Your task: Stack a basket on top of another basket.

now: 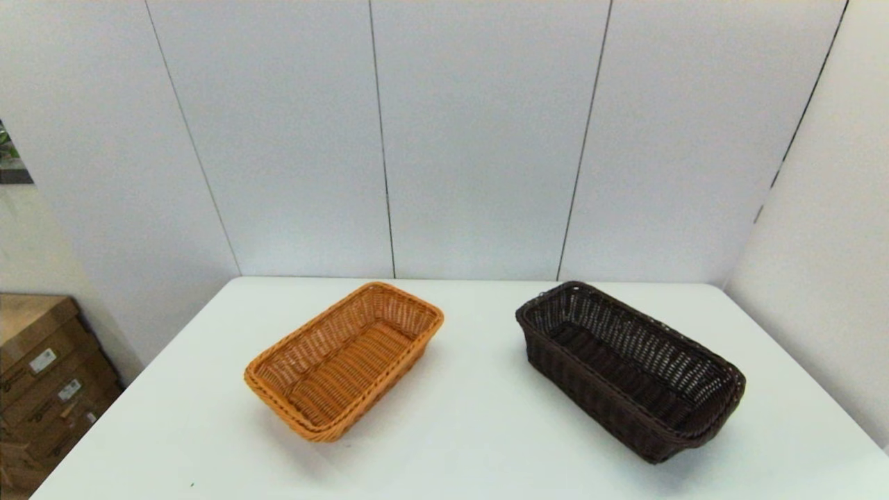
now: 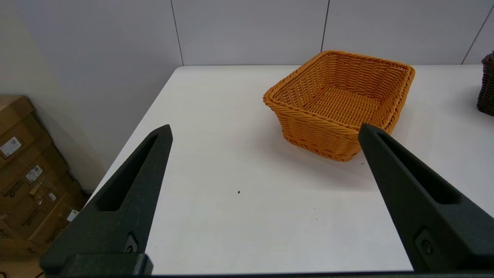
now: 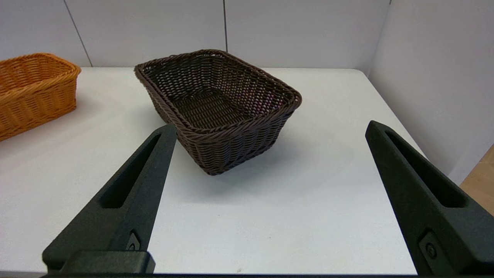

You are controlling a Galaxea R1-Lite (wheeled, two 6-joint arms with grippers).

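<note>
Both pincers, left pincer (image 2: 264, 131) and right pincer (image 3: 270, 129), have long matte-black tapered fingers (image 2: 127, 197) with slotted recesses and a small screw near each base.

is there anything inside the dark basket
Nothing shows inside the dark brown basket: its woven floor is bare in the head and right wrist views. Only the strip just behind its near wall is hidden. The orange-tan basket also looks empty.

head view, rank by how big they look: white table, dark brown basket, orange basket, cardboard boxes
1. white table
2. dark brown basket, nearer the camera, so unsure
3. orange basket
Cardboard boxes: cut off, unranked.
</note>
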